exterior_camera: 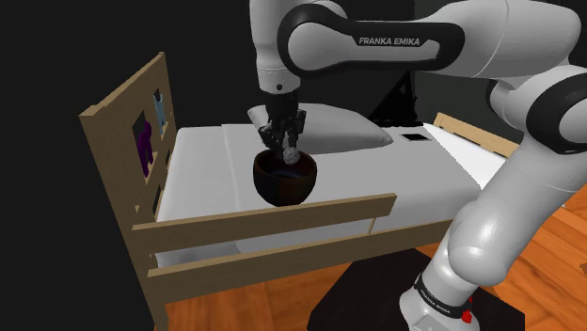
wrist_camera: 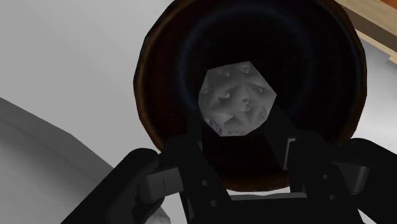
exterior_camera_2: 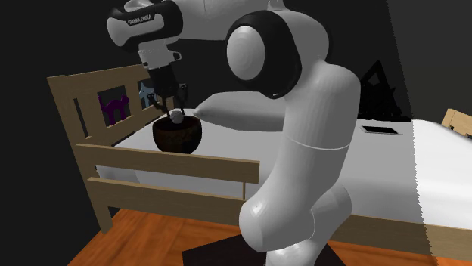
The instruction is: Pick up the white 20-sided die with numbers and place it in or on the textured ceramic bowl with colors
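A greyish-white many-sided die (wrist_camera: 236,98) with embossed marks sits clasped between my two black fingers. My gripper (exterior_camera: 292,150) hangs just over the mouth of a dark brown bowl (exterior_camera: 285,179), shut on the die (exterior_camera: 293,154). The bowl (exterior_camera_2: 178,136) rests on the white mattress near the bed's wooden end rail. From the second exterior view the die (exterior_camera_2: 176,115) shows at the bowl's rim level, under the gripper (exterior_camera_2: 175,112). In the wrist view the bowl's dark inside (wrist_camera: 312,63) lies directly behind the die.
A wooden bed frame (exterior_camera: 268,218) has a rail running in front of the bowl, and a slatted end board (exterior_camera: 122,113) with small purple and blue objects behind it. A pillow (exterior_camera: 343,132) lies behind the bowl. A flat black item (exterior_camera: 412,138) rests on the mattress.
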Robot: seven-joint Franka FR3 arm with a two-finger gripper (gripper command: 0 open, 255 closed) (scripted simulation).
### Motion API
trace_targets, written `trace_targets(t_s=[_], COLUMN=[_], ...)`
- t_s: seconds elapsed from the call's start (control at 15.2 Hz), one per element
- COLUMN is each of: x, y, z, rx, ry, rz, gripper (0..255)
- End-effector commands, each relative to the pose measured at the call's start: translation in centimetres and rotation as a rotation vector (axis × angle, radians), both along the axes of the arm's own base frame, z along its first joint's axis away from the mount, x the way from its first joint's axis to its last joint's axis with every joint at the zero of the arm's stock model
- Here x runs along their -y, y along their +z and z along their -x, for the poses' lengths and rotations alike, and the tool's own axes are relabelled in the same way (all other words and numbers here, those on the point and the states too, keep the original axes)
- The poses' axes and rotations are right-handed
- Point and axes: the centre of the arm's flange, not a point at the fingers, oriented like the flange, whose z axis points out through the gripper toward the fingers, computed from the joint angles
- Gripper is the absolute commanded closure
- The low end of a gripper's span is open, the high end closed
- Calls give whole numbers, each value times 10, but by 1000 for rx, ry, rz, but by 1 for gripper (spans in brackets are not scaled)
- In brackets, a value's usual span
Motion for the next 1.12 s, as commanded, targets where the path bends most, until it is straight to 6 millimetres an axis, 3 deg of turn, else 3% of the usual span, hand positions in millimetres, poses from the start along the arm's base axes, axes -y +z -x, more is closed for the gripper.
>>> trace_targets(t_s=[0.0, 0.4, 0.46, 0.79, 1.06], x=[0, 0, 0, 0, -11], y=[-3, -3, -3, -3, 46], z=[1, 1, 1, 1, -1], rx=[1, 0, 0, 0, 1], ry=[0, 0, 0, 0, 0], rz=[0, 0, 0, 0, 0], gripper=[255, 255, 0, 0, 0])
